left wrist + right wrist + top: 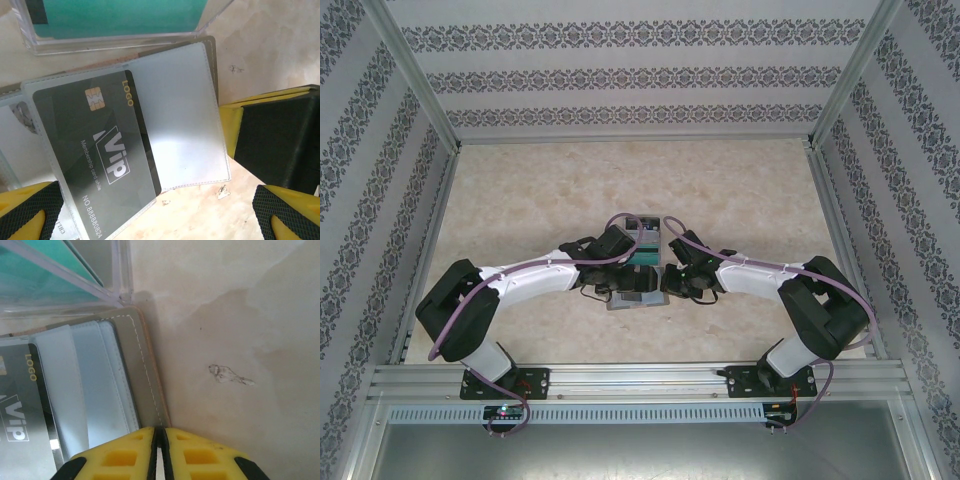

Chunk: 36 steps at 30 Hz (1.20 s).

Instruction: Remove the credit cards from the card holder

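Note:
The card holder [632, 298] lies open on the table between both arms. Its clear sleeves [180, 125] fan out, and a grey credit card [100, 165] marked VIP sits partly inside one. My left gripper [160, 217] hovers open over the sleeves, one fingertip on each side of the card. My right gripper [160, 447] is shut, its tips down at the holder's stitched grey-brown edge [142, 370]. The grey card [20, 415] also lies at the left of the right wrist view. A teal credit card [120, 15] rests in a clear box.
The clear plastic box [644, 238] stands just beyond the holder, touching its far edge [120, 270]. The right arm's yellow and black finger [270, 135] sits close beside the sleeves. Bare marbled tabletop [240, 340] spreads to the right, with patterned walls around.

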### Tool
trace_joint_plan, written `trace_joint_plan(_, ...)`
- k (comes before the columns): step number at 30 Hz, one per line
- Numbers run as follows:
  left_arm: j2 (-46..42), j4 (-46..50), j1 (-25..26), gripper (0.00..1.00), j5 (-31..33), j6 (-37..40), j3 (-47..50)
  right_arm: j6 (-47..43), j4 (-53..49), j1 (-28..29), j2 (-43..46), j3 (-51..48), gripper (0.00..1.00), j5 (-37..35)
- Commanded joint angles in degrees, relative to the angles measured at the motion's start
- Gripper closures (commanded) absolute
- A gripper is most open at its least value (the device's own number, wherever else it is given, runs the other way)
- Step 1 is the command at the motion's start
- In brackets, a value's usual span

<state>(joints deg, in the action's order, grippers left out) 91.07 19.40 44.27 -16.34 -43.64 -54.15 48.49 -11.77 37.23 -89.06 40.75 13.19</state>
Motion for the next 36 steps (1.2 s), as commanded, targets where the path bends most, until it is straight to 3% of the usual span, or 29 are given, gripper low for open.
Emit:
trace_joint_plan(1,-0.47,2.73,0.56,0.0,0.59,1.73,-0.81,-0.65,-2.77,-1.09,0.41,-0.59,0.84,-1.72)
trace_joint_plan(7,-2.33,4.31,0.36,0.01,4.18,1.63,0.64,-2.29,-4.64,-1.55,4.09,0.37,0.78,-2.66)
trace_joint_plan(13,-3.42,4.0,-1.44,0.12,4.93,2.05,3.55,-3.5,-3.8,0.19,6.27,2.66,0.75,-2.08)
trace_joint_plan(15,-3.66,3.35,-1.97,0.2,4.99,1.95,4.36,-3.55,-2.55,1.34,6.1,3.23,0.74,-1.48)
trace_joint_plan(20,-3.12,1.84,-2.58,0.58,4.84,1.37,6.22,-3.75,0.6,3.84,2.24,5.51,0.76,2.76)
trace_joint_plan(23,-2.29,1.13,-2.84,0.73,4.74,1.1,6.82,-3.37,3.06,4.99,-0.27,6.43,0.77,5.3)
trace_joint_plan(36,-0.78,0.22,-2.85,0.78,5.08,0.06,8.95,-1.25,7.13,6.14,-6.73,7.68,0.8,8.75)
